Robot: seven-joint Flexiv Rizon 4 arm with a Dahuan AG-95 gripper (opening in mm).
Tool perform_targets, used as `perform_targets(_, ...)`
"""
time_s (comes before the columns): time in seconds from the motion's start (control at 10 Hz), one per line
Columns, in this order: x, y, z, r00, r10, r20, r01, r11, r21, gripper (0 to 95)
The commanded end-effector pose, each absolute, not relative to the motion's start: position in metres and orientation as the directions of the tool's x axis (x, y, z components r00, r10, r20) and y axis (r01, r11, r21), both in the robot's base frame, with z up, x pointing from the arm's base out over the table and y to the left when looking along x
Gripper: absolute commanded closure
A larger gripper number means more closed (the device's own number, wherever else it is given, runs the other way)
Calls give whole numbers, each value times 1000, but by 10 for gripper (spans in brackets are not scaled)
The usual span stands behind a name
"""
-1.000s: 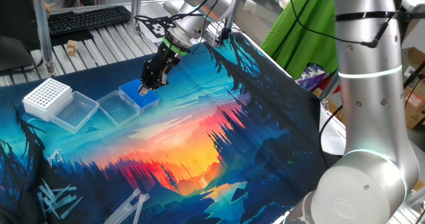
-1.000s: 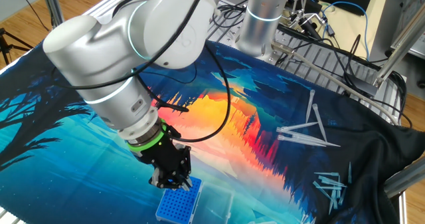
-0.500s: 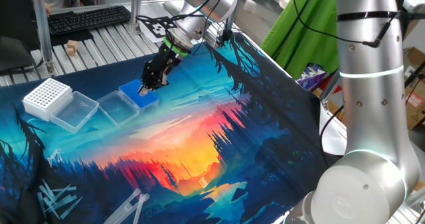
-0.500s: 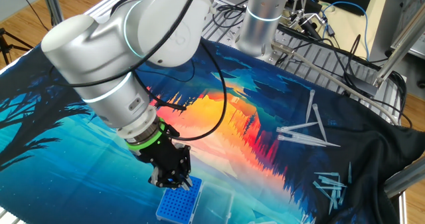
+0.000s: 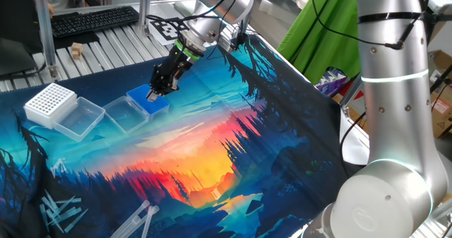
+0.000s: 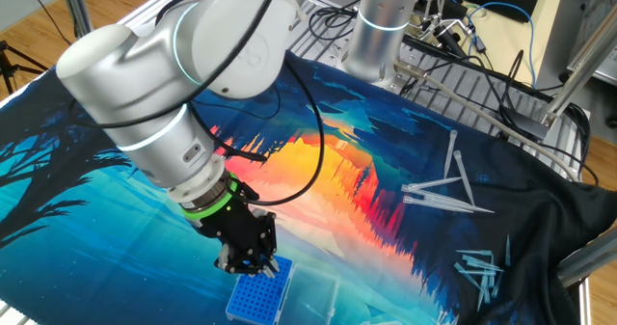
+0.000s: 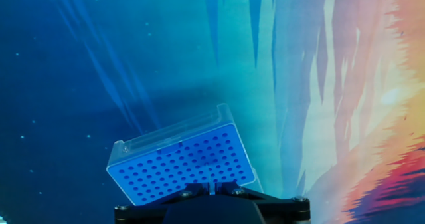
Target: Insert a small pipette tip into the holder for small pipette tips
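Lighting is bright, even and diffuse in all views. Soft glare streaks the arm [image 6: 164,94], its glossy shells catching highlights from above. Ahead of the fingers in the hand view, the holder [image 7: 182,161] casts a faint, soft-edged shadow on the mat [image 7: 80,64]. Fixed views are sharp; the hand view is slightly soft.

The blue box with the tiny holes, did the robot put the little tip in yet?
Not yet, it seems. Done: the blue box has its lid open, and the end effector sits right over it. In hand: a pale sliver, probably the little tip, seems pinched in it. Left: push it into a hole and let go.
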State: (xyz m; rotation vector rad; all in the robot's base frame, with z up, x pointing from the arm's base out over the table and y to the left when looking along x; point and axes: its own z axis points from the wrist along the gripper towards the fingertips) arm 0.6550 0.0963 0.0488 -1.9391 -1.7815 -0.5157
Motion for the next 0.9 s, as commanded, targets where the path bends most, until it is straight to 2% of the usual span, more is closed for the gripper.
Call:
perform_targets(0.1, 655, 96, 49, 93, 824, 559, 995, -60, -77, 950)
perform_targets(0.7, 655, 96, 49, 92, 827, 555, 995, -58, -77, 950)
perform_targets(0.8, 655, 96, 49, 93, 826, 556, 995, -58, -79, 760)
perform_targets(0.9, 655, 96, 49, 94, 826, 556, 995, -59, -81, 760)
